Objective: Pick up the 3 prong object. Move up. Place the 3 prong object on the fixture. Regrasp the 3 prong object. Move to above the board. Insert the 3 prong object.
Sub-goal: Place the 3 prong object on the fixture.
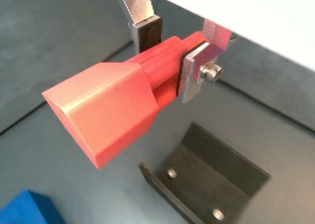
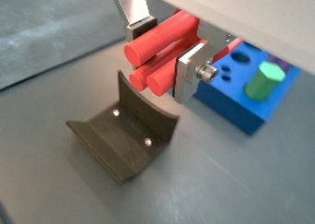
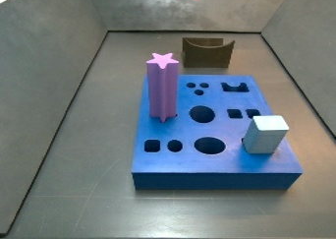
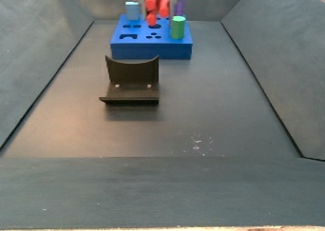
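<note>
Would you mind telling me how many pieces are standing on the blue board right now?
3 on the large blue board with cut-out holes: the tall purple star-topped post, the green hexagonal prism and the pale grey cube. The gripper holds the red-orange three-prong block above the dark brown fixture.

1. The gripper point(image 1: 167, 53) has two flat silver metal finger plates point(image 1: 194, 73).
2. A dark rectangular pad point(image 1: 147, 34) lines a finger's inner face.
3. A silver screw point(image 2: 208, 73) fastens the nearer finger plate, seen in both wrist views.
</note>
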